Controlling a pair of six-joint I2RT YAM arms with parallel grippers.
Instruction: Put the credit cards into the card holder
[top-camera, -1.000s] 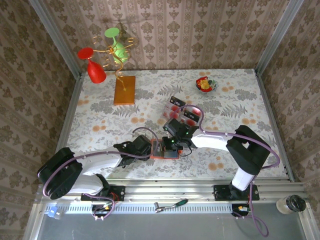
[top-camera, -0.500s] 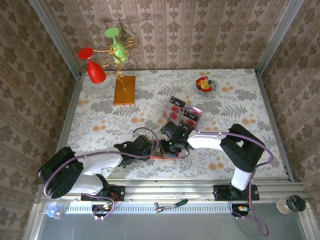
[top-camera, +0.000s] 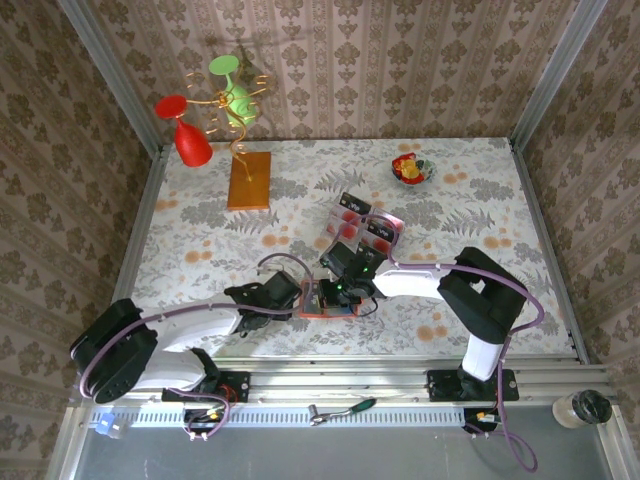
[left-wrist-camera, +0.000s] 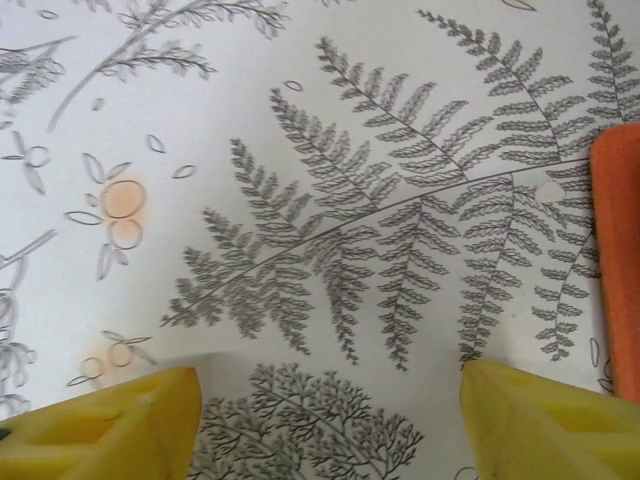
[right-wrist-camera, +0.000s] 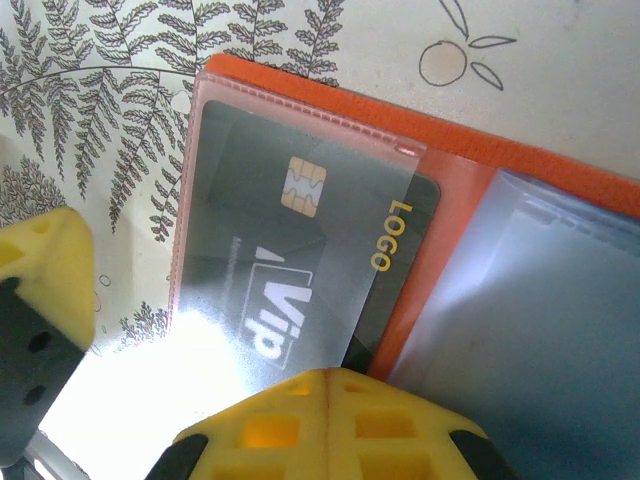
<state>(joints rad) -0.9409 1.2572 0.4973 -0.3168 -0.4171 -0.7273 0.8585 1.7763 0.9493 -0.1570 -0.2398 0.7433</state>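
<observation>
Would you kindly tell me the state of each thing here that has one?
card holder: open, lying flat.
black card: mostly in the holder's pocket, one end sticking out.
other cards: outside the holder.
left pincer: open, empty.
right pincer: shut, at the card's edge.

Card holder: I see the orange card holder (right-wrist-camera: 470, 135) lying open on the fern-printed surface (right-wrist-camera: 540, 60).
Left half: a clear sleeve (right-wrist-camera: 195, 170) covers most of a dark credit card (right-wrist-camera: 300, 260) with a gold chip, "Vip" and "LOGO".
Card end: the LOGO end lies at the sleeve's mouth, by the fold.
Right half: a grey-blue pocket (right-wrist-camera: 540, 320).
Right hand (right-wrist-camera: 325, 390): my yellow fingers are pressed together over the card's near edge.
Left edge: another yellow pad (right-wrist-camera: 45, 270); I can't tell whose.
</observation>
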